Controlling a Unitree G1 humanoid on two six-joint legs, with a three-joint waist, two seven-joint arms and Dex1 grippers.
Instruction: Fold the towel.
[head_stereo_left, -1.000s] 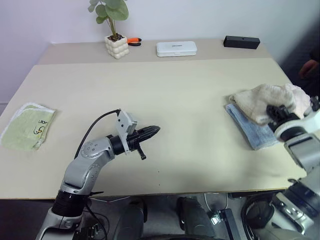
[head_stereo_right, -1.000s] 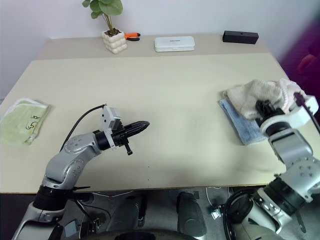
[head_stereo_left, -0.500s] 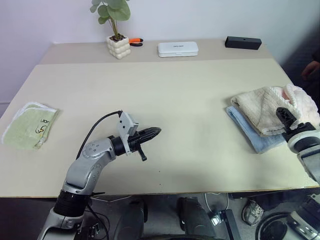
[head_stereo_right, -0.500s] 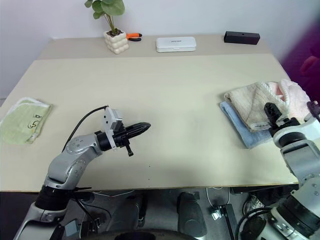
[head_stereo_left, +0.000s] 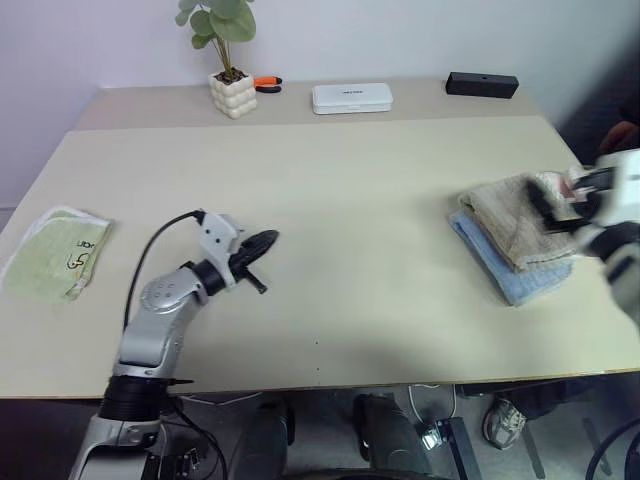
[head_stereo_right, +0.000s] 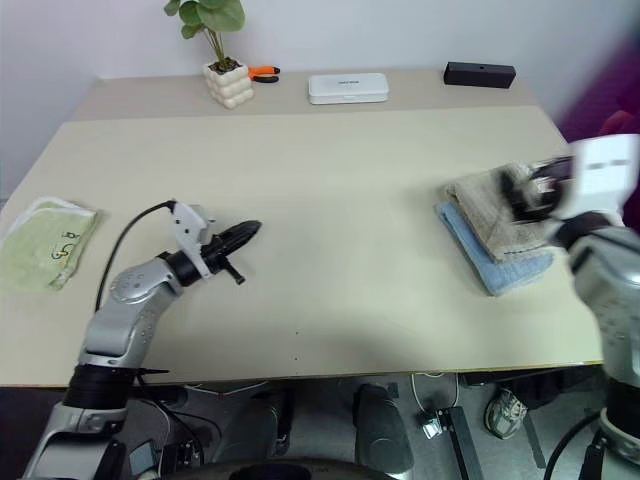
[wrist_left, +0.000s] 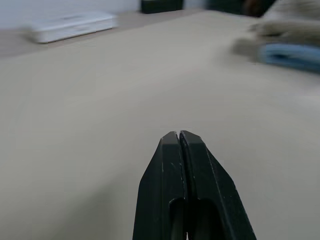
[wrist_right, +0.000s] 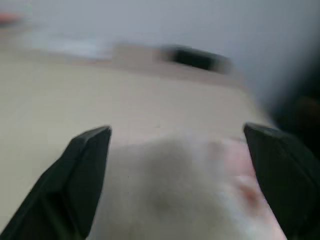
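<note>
The beige towel (head_stereo_left: 505, 218) lies bunched on a light blue towel (head_stereo_left: 503, 274) at the table's right edge. My right gripper (head_stereo_left: 556, 203) hovers well above the beige towel's right part, blurred by motion. In the right wrist view its two fingers (wrist_right: 85, 167) stand wide apart with the towel (wrist_right: 170, 190) below and nothing held between them. My left gripper (head_stereo_left: 262, 241) is shut and empty, low over the bare table left of centre, and points toward the right. The left wrist view shows its fingertips (wrist_left: 179, 137) pressed together, with the towel stack far ahead.
A pale green towel (head_stereo_left: 55, 255) lies at the table's left edge. Along the far side stand a potted plant (head_stereo_left: 232, 90), an orange tool (head_stereo_left: 267, 82), a white box (head_stereo_left: 351, 97) and a black box (head_stereo_left: 482, 84).
My right gripper opened off the towel and rose while rolling. The left arm swung left with its gripper still shut. The towel stays on the blue one.
</note>
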